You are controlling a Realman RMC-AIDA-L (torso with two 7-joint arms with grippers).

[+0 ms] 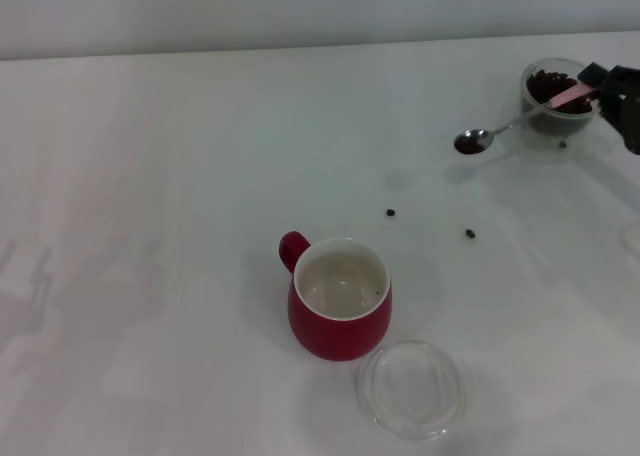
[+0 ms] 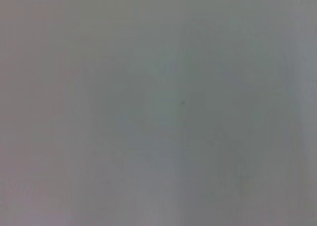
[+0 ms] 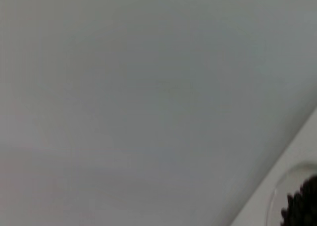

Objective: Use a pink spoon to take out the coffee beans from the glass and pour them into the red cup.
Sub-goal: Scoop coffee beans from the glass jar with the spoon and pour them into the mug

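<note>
In the head view the red cup (image 1: 340, 300) stands near the middle front, its white inside showing, handle to the far left. The glass (image 1: 556, 96) with coffee beans (image 1: 549, 80) stands at the far right. My right gripper (image 1: 603, 84) is at the right edge beside the glass, shut on the pink handle of the pink spoon (image 1: 520, 122). The spoon is held above the table, its metal bowl (image 1: 471, 142) carrying dark beans, left of the glass. Two loose beans (image 1: 391, 213) lie on the table between glass and cup. The glass rim also shows in the right wrist view (image 3: 297, 196). My left gripper is out of view.
A shallow clear round dish (image 1: 410, 388) lies just front right of the red cup. The white table (image 1: 150, 176) stretches to a far edge against a pale wall. The left wrist view shows only blank surface.
</note>
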